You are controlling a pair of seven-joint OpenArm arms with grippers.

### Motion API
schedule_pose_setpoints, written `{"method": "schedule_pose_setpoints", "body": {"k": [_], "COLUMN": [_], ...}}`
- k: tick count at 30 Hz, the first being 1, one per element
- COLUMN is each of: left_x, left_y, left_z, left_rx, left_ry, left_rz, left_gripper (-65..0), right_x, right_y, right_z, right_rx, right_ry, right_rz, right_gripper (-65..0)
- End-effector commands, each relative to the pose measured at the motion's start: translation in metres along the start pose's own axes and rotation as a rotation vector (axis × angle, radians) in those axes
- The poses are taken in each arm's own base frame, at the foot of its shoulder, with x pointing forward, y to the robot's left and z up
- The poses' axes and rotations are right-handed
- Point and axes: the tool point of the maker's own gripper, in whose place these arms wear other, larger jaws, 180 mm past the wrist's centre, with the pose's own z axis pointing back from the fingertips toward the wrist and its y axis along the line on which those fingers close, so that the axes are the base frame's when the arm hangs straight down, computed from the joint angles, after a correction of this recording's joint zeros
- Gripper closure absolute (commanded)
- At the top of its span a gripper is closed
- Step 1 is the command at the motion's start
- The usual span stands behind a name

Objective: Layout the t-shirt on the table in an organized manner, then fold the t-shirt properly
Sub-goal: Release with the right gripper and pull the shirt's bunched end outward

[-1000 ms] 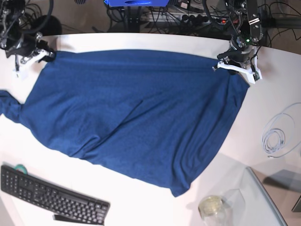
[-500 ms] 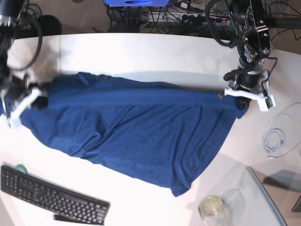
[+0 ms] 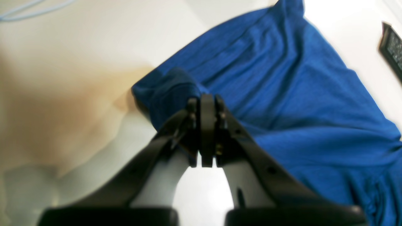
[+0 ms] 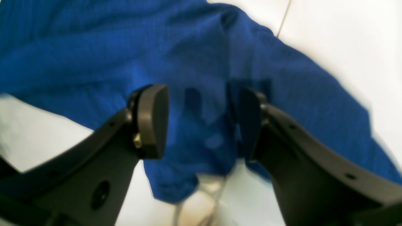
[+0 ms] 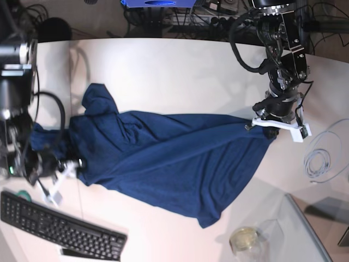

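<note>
**Q:** Where does the t-shirt (image 5: 163,158) lie, and what holds it?

**A:** It lies across the middle of the white counter (image 5: 163,71), bunched and creased rather than flat. One lobe points to the far edge and a long tail runs toward the near edge by the glass jar (image 5: 244,239). Your left end effector (image 3: 202,103) is clamped tight on a fold of cloth at one end; the wrist view shows its pads pressed together with fabric in between. Your right end effector (image 4: 201,122) stands with its jaws well apart. Cloth lies between and under them, but the pads (image 4: 154,121) do not appear to be pinching it, so judge that end as released.

**Q:** How do you do this step well?

**A:** You are in the laying-out stage, and no fold can start until the shirt is flat. Keep the left grip firm as an anchor. Take the right end again at a clean hem or corner, not in a thick bunch, or you will drag several layers together. Then draw the two ends apart low over the counter so the creases pull out. Stay clear of the keyboard (image 5: 60,226) beside the right end effector and the coiled cable (image 5: 319,161) near the left.
</note>
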Motion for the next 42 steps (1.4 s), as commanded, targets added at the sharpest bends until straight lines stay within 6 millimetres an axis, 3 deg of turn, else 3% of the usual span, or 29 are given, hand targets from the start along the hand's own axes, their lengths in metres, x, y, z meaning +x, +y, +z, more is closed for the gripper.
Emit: {"method": "schedule_pose_setpoints", "body": {"k": [1,4,8,12,18,21,22,23,25,26,29,31,34,42], "left_x": [0.009,0.001,-0.006,-0.017,-0.03,-0.029,-0.029,-0.029,-0.029,-0.029,-0.029,-0.027,-0.029,-0.03], "left_y": [0.003,0.016,0.025,0.036,0.047,0.048,0.048,0.048,0.048,0.048,0.048,0.047,0.045,0.048], "left_z": [0.0,0.001,0.004,0.009,0.01,0.01,0.01,0.01,0.01,0.01,0.01,0.011,0.01,0.01], "left_rx": [0.007,0.026,0.042,0.075,0.1,0.102,0.102,0.102,0.102,0.102,0.102,0.1,0.093,0.1], "left_ry": [-0.03,-0.003,0.016,0.041,0.074,0.073,0.073,0.073,0.074,0.074,0.073,0.068,0.073,0.076], "left_rz": [-0.003,-0.036,-0.047,-0.111,-0.117,-0.122,-0.122,-0.122,-0.122,-0.122,-0.122,-0.123,-0.126,-0.123], "left_gripper": [0.0,0.0,0.0,0.0,0.0,0.0,0.0,0.0,0.0,0.0,0.0,0.0,0.0,0.0], "right_x": [0.008,-0.044,-0.094,-0.127,-0.146,-0.164,-0.17,-0.175,-0.176,-0.18,-0.185,-0.188,-0.172,-0.118], "right_y": [-0.002,0.005,0.013,0.026,0.045,0.052,0.055,0.059,0.068,0.074,0.093,0.101,0.08,-0.007], "right_z": [0.019,0.034,0.022,-0.006,-0.029,-0.046,-0.046,-0.044,-0.033,-0.024,0.012,0.04,0.083,0.149], "right_rx": [-0.015,-0.083,-0.173,-0.195,-0.177,-0.154,-0.147,-0.14,-0.132,-0.127,-0.115,-0.119,-0.21,-0.497], "right_ry": [-0.075,-0.074,-0.07,0.006,0.039,0.097,0.106,0.108,0.083,0.065,-0.004,-0.045,-0.157,-0.544], "right_rz": [0.029,-0.008,-0.122,-0.114,-0.075,-0.061,-0.053,-0.046,-0.035,-0.028,0.003,0.017,-0.031,-0.172], "right_gripper": [-34.7,-34.7,-35.6,-49.8,-51.0,-48.9,-43.1,-32.3,-8.0,0.0,-3.2,0.0,0.0,0.0]}}
